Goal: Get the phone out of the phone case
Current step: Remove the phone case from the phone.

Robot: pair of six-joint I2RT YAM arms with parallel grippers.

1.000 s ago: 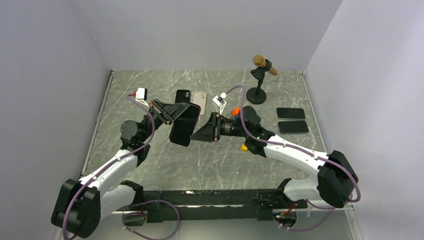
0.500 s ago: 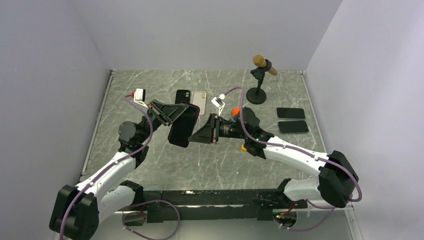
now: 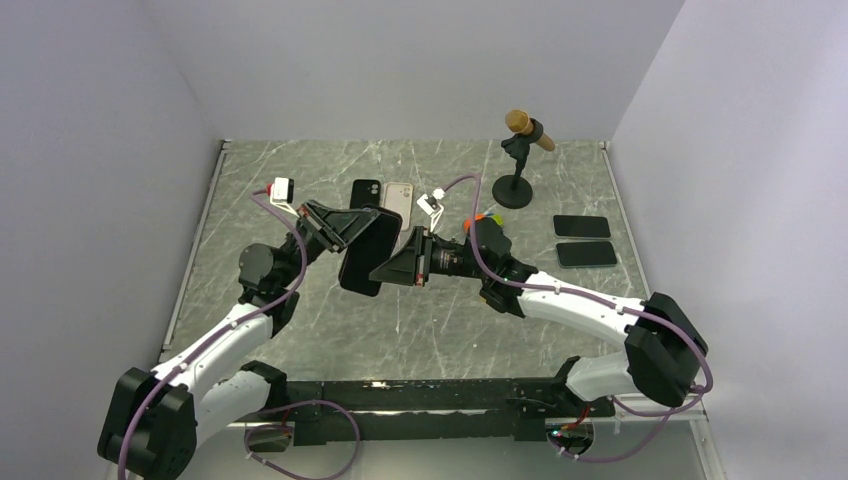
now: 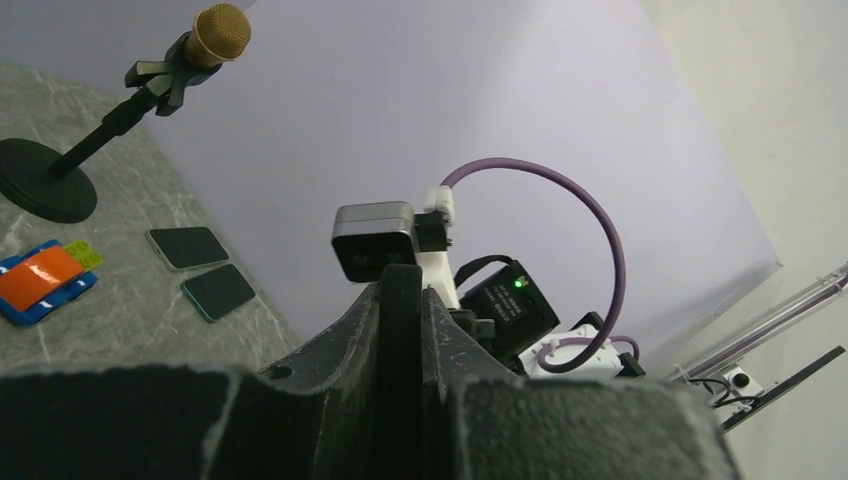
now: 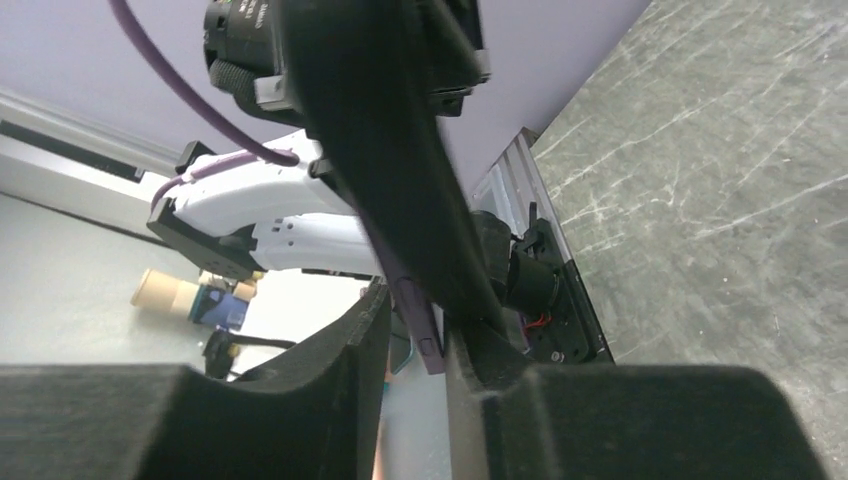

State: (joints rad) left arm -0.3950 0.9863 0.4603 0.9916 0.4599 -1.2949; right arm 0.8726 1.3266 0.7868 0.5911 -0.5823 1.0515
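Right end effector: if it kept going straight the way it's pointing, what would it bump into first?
The dark rectangular cased phone that the left end effector holds. The right end effector points straight at it, and its wrist view shows the phone's edge between its fingers, so contact looks near.

tabletop (image 3: 420,320): grey marble, white veining | phone (image 3: 362,258): black | cable (image 4: 530,166): purple | microphone (image 3: 519,121): tan head, black stand | arm link (image 3: 585,300): white, black joints | walls (image 3: 400,60): plain pale lilac-grey
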